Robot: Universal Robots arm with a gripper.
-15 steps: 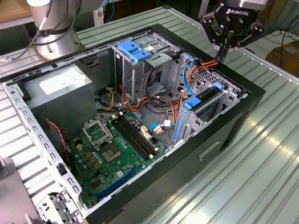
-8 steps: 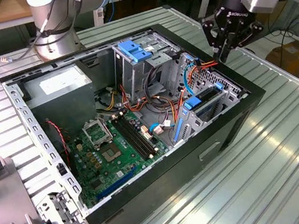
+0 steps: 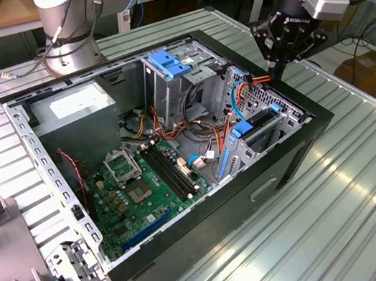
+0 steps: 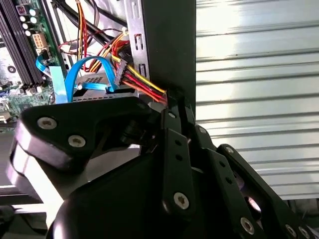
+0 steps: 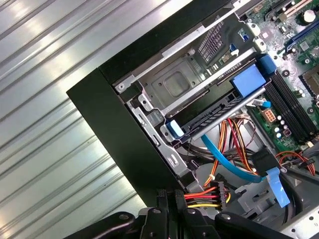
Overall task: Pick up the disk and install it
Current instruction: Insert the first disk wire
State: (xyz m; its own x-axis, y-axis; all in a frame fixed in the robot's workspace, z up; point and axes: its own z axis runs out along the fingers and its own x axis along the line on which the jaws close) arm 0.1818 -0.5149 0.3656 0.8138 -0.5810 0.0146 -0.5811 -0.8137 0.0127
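Gripper point(image 3: 279, 70) hangs over the far right corner of the open computer case point(image 3: 305, 145), fingers drawn narrow with nothing seen between them. Just below and inward sits the disk point(image 5: 219, 107), edge-on in its drive cage, blue carrier tab point(image 5: 247, 79) showing. Red-yellow power cables point(image 5: 202, 198) lie closest to the fingertips.

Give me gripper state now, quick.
Gripper: nearly shut, fingers still closing, at the computer case rim beside the power connector.
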